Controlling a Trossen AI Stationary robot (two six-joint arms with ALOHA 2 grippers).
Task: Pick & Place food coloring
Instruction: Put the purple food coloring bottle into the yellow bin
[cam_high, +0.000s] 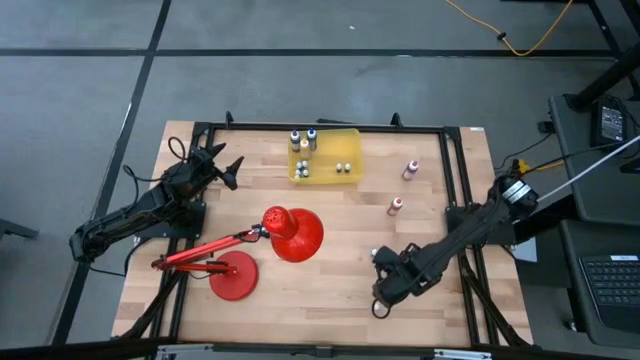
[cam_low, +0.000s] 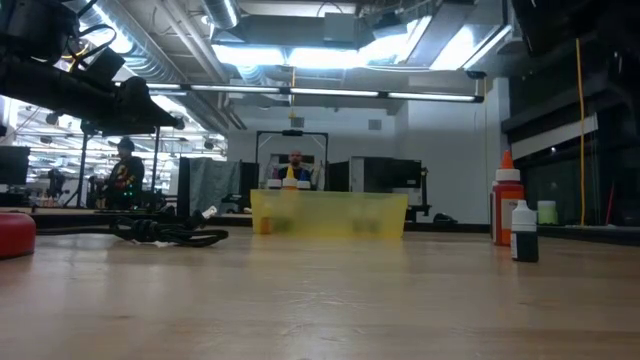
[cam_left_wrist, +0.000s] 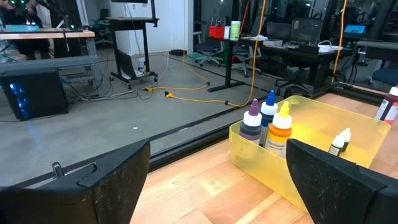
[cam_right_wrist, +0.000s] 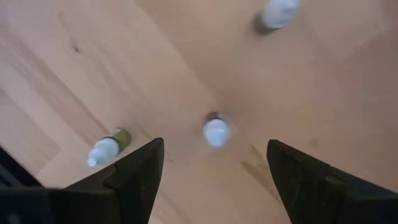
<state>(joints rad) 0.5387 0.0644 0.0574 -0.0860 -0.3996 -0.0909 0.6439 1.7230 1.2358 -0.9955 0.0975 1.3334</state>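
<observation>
- The food coloring is a set of small bottles with white or pale caps. Several stand inside the translucent yellow bin at the far middle of the table, and others stand loose on the wood to the right of the bin.
- In the left wrist view, 3 taller bottles stand together in one corner of the bin: a purple bottle, a blue-tipped bottle and an orange bottle with a yellow tip. A small dark bottle with a white cap stands farther along inside the bin.
- In the high view, 2 red bottles with white caps stand upright on the table, right of the bin and apart from each other.
- The right wrist view looks down on an upright white-capped bottle between the fingers' line of sight, a green bottle standing upright, and a third white-capped bottle farther off.
- Labels are present on the bottles in the bin, but no writing can be read.
- The left gripper hovers left of the bin, jaws spread wide and empty.
- The right gripper hangs above the near right part of the table, jaws apart and holding nothing.
- A red desk lamp lies on the near left half of the table.
</observation>
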